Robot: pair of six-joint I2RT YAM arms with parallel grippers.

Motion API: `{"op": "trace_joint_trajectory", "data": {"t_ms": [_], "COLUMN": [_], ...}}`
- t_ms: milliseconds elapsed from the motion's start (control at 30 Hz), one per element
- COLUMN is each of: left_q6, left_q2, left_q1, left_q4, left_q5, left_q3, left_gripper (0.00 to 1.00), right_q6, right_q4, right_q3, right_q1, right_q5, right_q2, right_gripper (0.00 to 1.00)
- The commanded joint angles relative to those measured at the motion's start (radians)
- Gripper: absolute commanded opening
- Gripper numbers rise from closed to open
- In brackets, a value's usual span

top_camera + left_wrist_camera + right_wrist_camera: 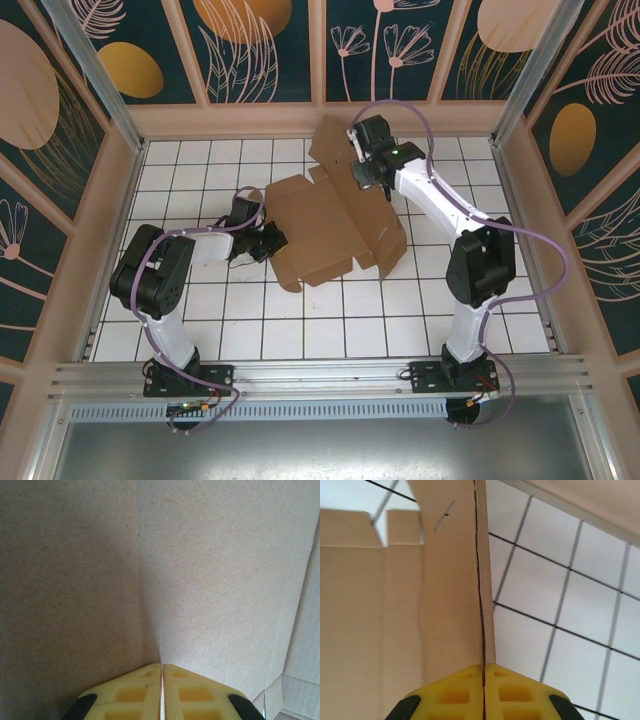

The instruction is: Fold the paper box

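The paper box (335, 225) is a brown cardboard die-cut sheet lying mostly flat on the tiled floor, its back flap (330, 148) raised. My right gripper (368, 178) is at that back part. In the right wrist view its yellow jaws (484, 666) are shut on a cardboard panel (450, 605) seen edge-on. My left gripper (272, 240) is at the sheet's left edge. Its jaws (162, 666) are slightly open, with a crease in the cardboard (215, 570) running up from the tips and cardboard on both sides.
The white tiled floor (300, 330) lies around the sheet and also shows beside the held panel (570, 580). Patterned walls with pale frames (320, 118) close the back and sides. An aluminium rail (320, 375) with both arm bases runs along the front.
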Motion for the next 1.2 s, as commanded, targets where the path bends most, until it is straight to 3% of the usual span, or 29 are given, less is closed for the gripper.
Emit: {"op": "trace_joint_trajectory", "data": {"t_ms": [0, 67, 167, 300, 367, 433, 500, 600, 667, 900, 1067, 1167], "left_q6": [0.024, 0.026, 0.027, 0.02, 0.016, 0.017, 0.012, -0.001, -0.011, -0.062, -0.068, -0.064], "left_q2": [0.003, 0.002, 0.003, 0.005, -0.003, -0.018, -0.031, -0.063, -0.091, -0.246, -0.44, -0.446], "left_q1": [0.003, 0.003, 0.003, 0.004, 0.003, 0.003, 0.004, 0.004, 0.004, 0.013, 0.062, 0.071], "left_q4": [-0.048, -0.049, -0.053, -0.051, -0.051, -0.053, -0.053, -0.036, -0.017, 0.042, 0.067, 0.042], "left_q5": [-0.027, -0.026, -0.026, -0.021, -0.021, -0.025, -0.023, -0.009, 0.0, 0.045, -0.01, 0.012], "left_q3": [0.014, 0.015, 0.02, 0.02, 0.016, 0.011, 0.007, -0.005, -0.019, -0.077, -0.121, -0.075], "left_gripper": [0.1, 0.1, 0.1, 0.1, 0.1, 0.1, 0.1, 0.12, 0.14, 0.24, 0.45, 0.48], "right_q6": [-0.144, -0.315, -0.609, -0.968, -1.046, -0.985, -0.812, -0.532, -0.417, -0.532, -0.599, -0.495], "right_q4": [0.137, 0.314, 0.679, 1.184, 1.32, 1.262, 1.041, 0.7, 0.563, 0.764, 0.868, 0.759], "right_q3": [-0.116, -0.231, -0.405, -0.559, -0.579, -0.557, -0.495, -0.394, -0.346, -0.489, -0.519, -0.447], "right_q1": [0.097, 0.167, 0.242, 0.286, 0.294, 0.298, 0.298, 0.294, 0.291, 0.284, 0.284, 0.248], "right_q5": [0.367, 0.579, 0.776, 0.864, 0.871, 0.848, 0.783, 0.598, 0.463, 0.399, 0.363, 0.296], "right_q2": [0.028, 0.038, 0.071, 0.109, 0.104, 0.07, 0.029, -0.026, -0.053, -0.136, -0.168, -0.154], "right_gripper": [0.09, 0.09, 0.08, 0.08, 0.09, 0.1, 0.13, 0.17, 0.18, 0.17, 0.2, 0.27]}}
